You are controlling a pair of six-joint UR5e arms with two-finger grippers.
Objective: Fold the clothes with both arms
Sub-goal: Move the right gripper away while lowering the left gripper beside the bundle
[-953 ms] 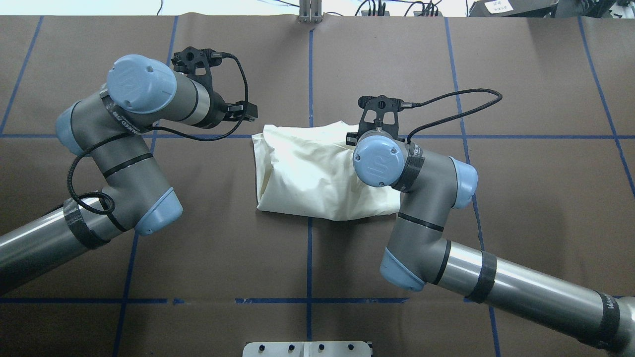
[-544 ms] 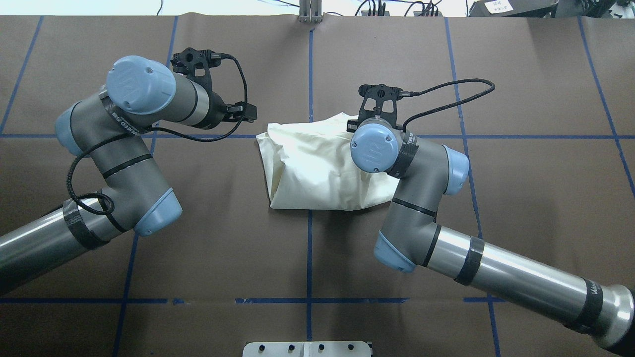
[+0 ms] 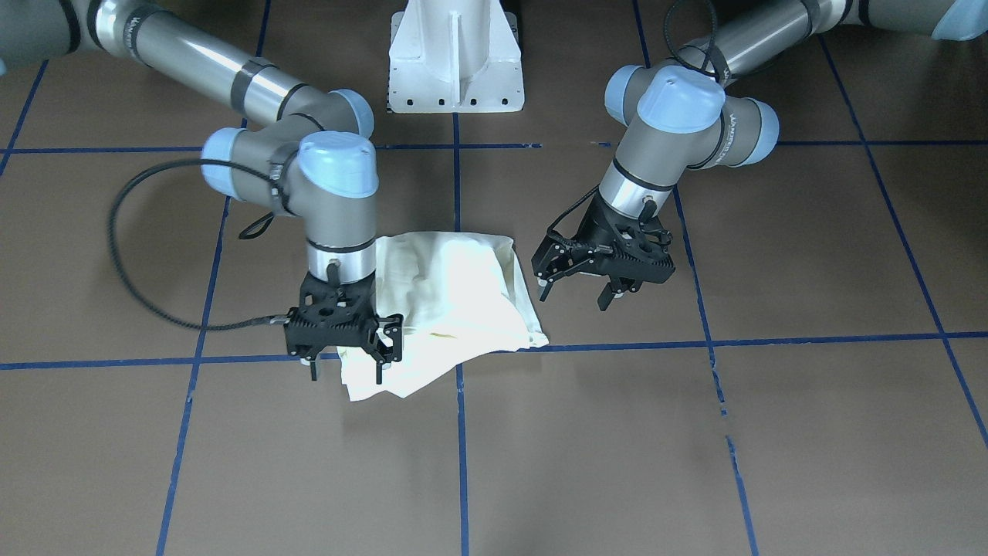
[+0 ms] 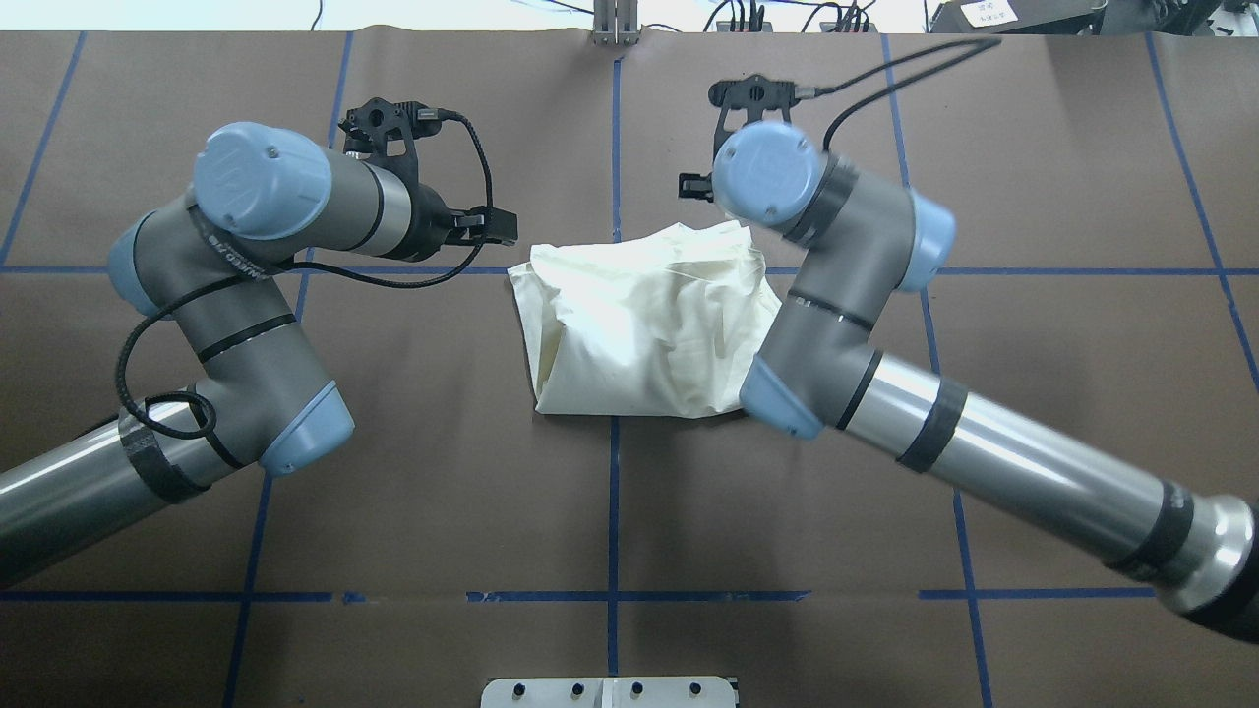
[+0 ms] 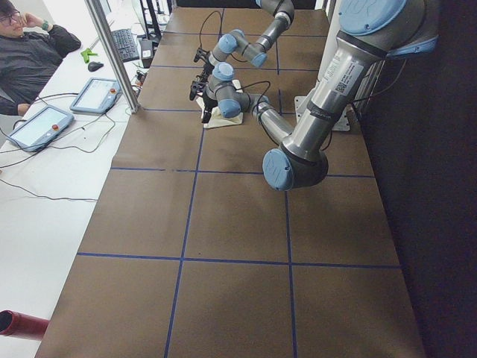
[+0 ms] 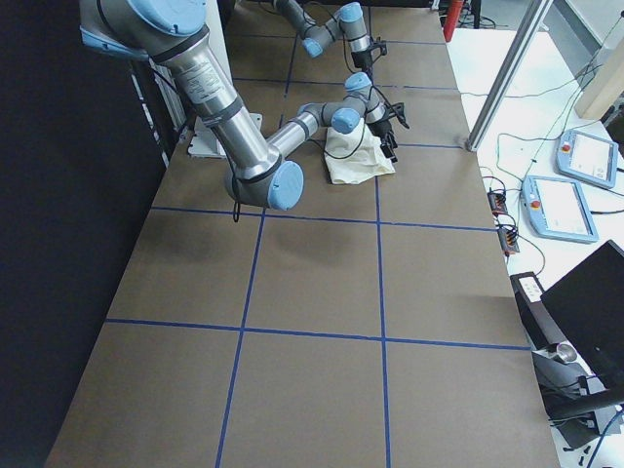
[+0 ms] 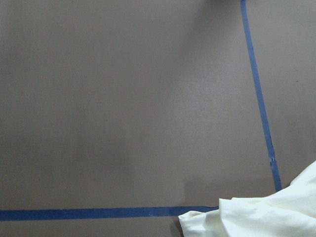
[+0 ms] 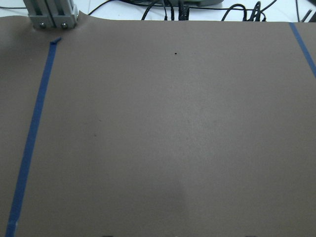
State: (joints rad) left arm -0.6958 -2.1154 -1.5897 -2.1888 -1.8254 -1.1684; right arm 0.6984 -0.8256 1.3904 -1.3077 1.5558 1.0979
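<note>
Rumpled cream fabric shirt (image 3: 463, 293): black right gripper (image 3: 345, 378) hangs released over its corner, black left gripper (image 3: 574, 301) released beside it. Any descent may snag folds.

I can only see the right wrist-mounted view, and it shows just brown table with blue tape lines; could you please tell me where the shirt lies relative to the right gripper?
Observer: The T-shirt lies as a folded bundle on the table. The right gripper hangs at its far corner on the robot's right.
Operator: Thank you. Is that gripper open?
Observer: Yes, the front-facing view shows its fingers spread wide.
Operator: And where is the left gripper, please?
Observer: The left gripper is open too. It is beside the T-shirt on the robot's left, apart from the cloth.
</note>
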